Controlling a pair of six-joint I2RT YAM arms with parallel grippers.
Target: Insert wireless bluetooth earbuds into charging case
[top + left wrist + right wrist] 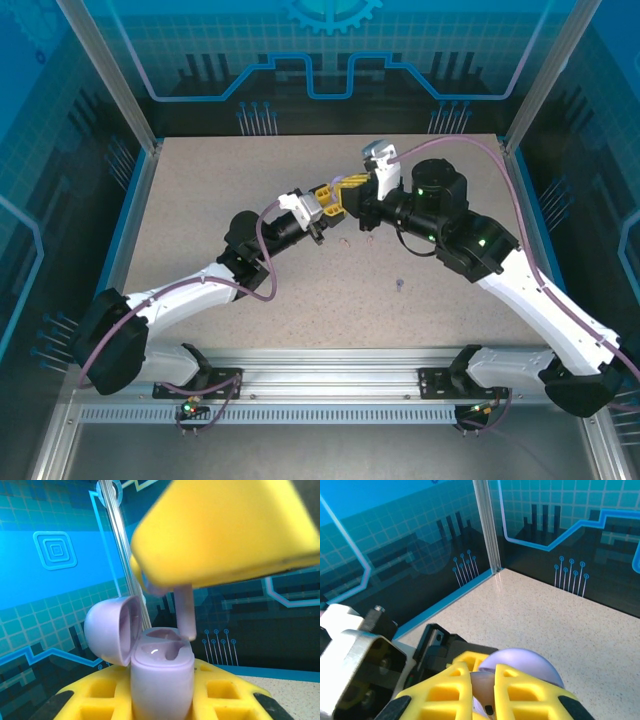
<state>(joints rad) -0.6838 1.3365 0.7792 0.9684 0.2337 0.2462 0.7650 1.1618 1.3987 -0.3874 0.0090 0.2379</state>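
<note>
My left gripper (320,210) (162,700) is shut on a lilac charging case (162,675), holding it upright above the middle of the table. The case's lid (107,630) hangs open to the left. My right gripper (350,195) (487,682) is shut on a pale purple earbud (490,687) directly above the case. In the left wrist view the earbud's stem (185,612) points down from the right gripper's yellow finger (225,530), and its tip is at the rim of the case's far slot. The round lid (525,665) shows just beyond my right fingers.
Two tiny pale buds (345,240) (368,238) lie on the speckled table (220,190) under the grippers. Another small purple one (400,287) lies nearer the front. Blue patterned walls (130,180) enclose the table on three sides.
</note>
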